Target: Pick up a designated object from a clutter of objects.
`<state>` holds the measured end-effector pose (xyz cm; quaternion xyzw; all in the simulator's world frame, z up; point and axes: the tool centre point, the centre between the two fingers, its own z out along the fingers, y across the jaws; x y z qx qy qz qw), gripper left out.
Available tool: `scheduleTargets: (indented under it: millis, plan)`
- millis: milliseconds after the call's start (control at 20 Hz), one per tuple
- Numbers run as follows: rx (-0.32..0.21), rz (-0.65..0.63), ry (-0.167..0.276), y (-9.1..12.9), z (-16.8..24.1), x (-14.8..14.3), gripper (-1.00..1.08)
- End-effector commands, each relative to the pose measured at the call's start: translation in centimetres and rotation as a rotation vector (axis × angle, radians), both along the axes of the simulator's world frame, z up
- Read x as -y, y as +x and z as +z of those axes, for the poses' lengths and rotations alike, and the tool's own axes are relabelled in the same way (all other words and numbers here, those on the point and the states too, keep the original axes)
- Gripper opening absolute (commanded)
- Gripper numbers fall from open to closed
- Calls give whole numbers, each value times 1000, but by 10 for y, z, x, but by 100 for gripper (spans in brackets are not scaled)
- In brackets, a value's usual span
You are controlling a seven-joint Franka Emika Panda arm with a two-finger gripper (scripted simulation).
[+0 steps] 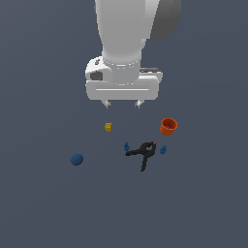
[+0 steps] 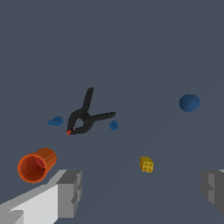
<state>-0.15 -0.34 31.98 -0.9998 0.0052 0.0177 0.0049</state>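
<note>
Hand hovers wide open, empty (approach stage, apparently); blue ball lies apart, so next: reposition above it.

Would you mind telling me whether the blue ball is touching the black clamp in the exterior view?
No, the blue ball lies alone toward the exterior view's left, with bare floor between it and the black clamp.
</note>
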Motion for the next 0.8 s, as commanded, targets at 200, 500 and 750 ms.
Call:
scheduleTargets:
  millis: [200, 500, 750]
  plan:
    - [-1, 23, -1, 0, -1, -6, 100]
    - [-6, 86, -4, 0, -3, -24, 100]
    - [-5, 85, -3, 0, -3, -22, 100]
